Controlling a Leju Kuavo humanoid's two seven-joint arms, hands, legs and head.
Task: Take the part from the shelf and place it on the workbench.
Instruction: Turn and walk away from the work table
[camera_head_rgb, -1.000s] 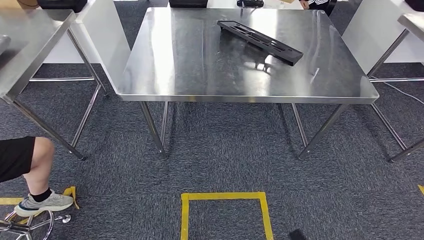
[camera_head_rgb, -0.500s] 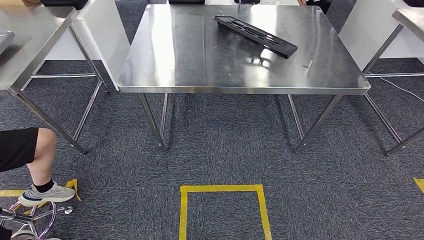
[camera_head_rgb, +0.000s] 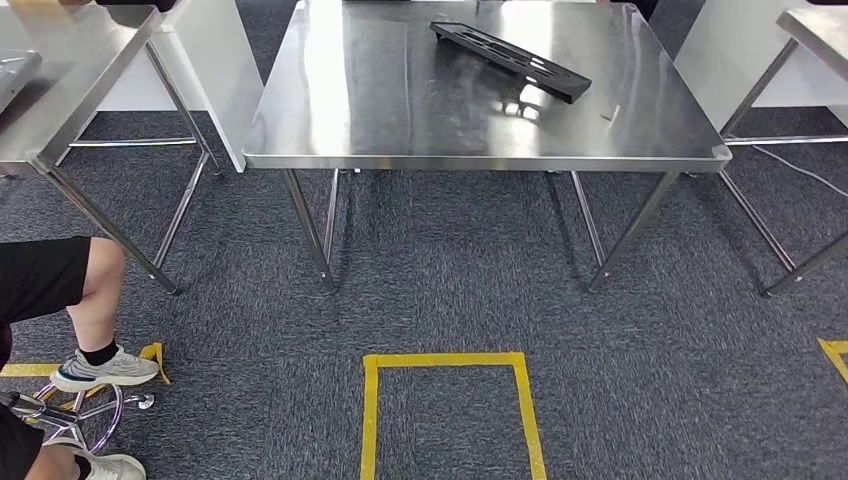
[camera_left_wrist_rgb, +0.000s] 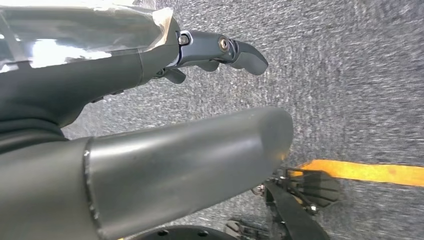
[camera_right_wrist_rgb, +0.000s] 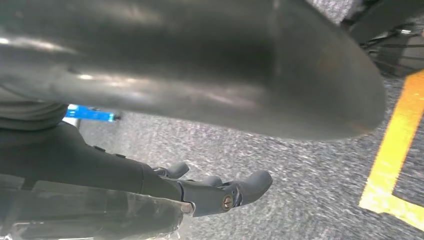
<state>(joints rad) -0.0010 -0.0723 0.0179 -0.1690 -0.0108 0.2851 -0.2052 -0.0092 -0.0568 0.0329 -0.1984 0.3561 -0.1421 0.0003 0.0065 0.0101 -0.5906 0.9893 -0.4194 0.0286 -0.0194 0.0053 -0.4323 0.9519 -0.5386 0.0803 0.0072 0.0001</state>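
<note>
A long black slotted part (camera_head_rgb: 510, 60) lies flat on the steel workbench (camera_head_rgb: 400, 120), toward its far right side. The bench stands ahead of me across a strip of grey carpet. My left hand (camera_left_wrist_rgb: 150, 75) hangs over the carpet with its thumb and fingers (camera_left_wrist_rgb: 235, 50) apart and nothing in it. My right hand (camera_right_wrist_rgb: 125, 170) also hangs low over the carpet, its fingers (camera_right_wrist_rgb: 235, 192) stretched out and holding nothing. Both hands are far from the part.
A yellow tape square (camera_head_rgb: 450, 360) marks the floor in front of the bench. Another steel table (camera_head_rgb: 60, 90) stands at the left and one (camera_head_rgb: 810, 25) at the right. A seated person's leg and shoe (camera_head_rgb: 100, 365) and a stool base (camera_head_rgb: 75, 415) are at the lower left.
The whole picture has shifted: bench and tape square sit higher in the frame, so the camera moved. The part lies as before on the bench. The person's leg shows more.
</note>
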